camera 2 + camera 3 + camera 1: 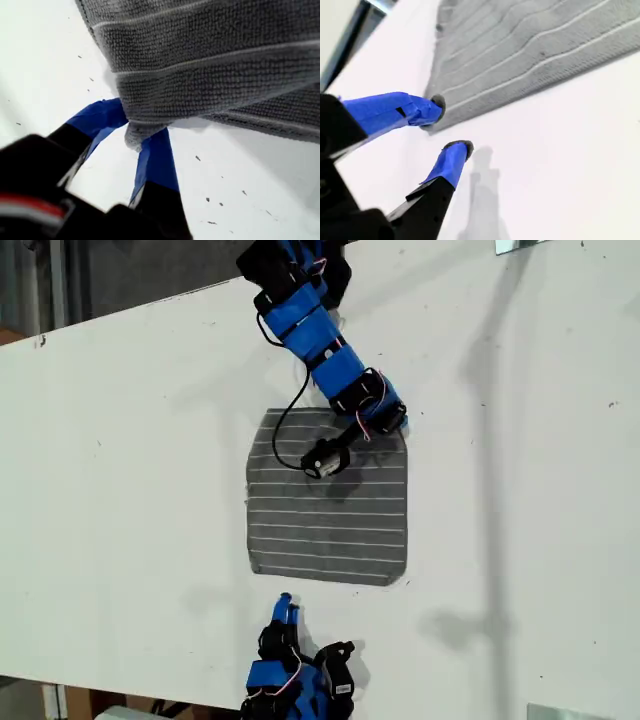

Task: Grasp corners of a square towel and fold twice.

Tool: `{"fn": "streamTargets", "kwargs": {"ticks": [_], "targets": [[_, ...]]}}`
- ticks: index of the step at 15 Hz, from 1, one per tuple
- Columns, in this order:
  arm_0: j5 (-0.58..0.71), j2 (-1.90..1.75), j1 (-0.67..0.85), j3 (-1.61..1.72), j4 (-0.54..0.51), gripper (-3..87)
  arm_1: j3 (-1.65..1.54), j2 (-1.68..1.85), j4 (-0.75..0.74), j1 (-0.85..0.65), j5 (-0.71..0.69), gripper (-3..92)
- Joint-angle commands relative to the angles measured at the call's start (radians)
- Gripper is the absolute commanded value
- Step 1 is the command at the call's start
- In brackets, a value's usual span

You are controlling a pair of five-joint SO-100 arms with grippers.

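The dark grey towel (330,525) with thin white stripes lies mostly flat on the white table (120,490). My first gripper (386,422) reaches in from the exterior view's top and is shut on the towel's far corner on that view's right. In the first wrist view the blue fingers (155,160) of the gripper (132,125) pinch that bunched corner (135,135), and the cloth (210,60) is lifted off the table there. My second gripper (285,604) stands open just short of the near edge. Its fingertips (436,106) sit beside a near corner (436,124), with nothing held in the gripper (449,127).
A black cable (285,425) from the first arm loops over the towel's far part. Metal pieces show at the exterior view's top right (520,244) and bottom right (560,712). The table's far edge (110,312) runs along that view's upper left.
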State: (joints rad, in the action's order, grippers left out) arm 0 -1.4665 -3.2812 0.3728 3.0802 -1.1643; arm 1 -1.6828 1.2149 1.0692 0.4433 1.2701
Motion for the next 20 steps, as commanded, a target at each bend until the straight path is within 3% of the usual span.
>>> {"fn": "streamTargets", "kwargs": {"ticks": [1, 5, 7, 14, 20], "targets": [[-0.112, 0.431, -0.147, -0.233, 0.046, 11.6, 0.023, -0.008, 0.002, -0.063, -0.018, -0.1], [-0.175, 1.393, -0.483, -1.023, -0.012, 14.2, 0.023, -0.032, 0.008, -0.060, -0.011, -0.1], [-0.172, 1.660, -0.588, -1.279, -0.021, 17.0, 0.023, -0.044, 0.014, -0.051, -0.005, -0.1], [-0.383, 1.852, -0.767, -1.351, 0.017, 19.0, 0.023, -0.051, 0.015, -0.037, -0.003, -0.1], [-0.391, 2.074, -0.818, -1.536, 0.032, 18.6, 0.025, -0.052, 0.023, -0.037, -0.002, -0.1]]}}
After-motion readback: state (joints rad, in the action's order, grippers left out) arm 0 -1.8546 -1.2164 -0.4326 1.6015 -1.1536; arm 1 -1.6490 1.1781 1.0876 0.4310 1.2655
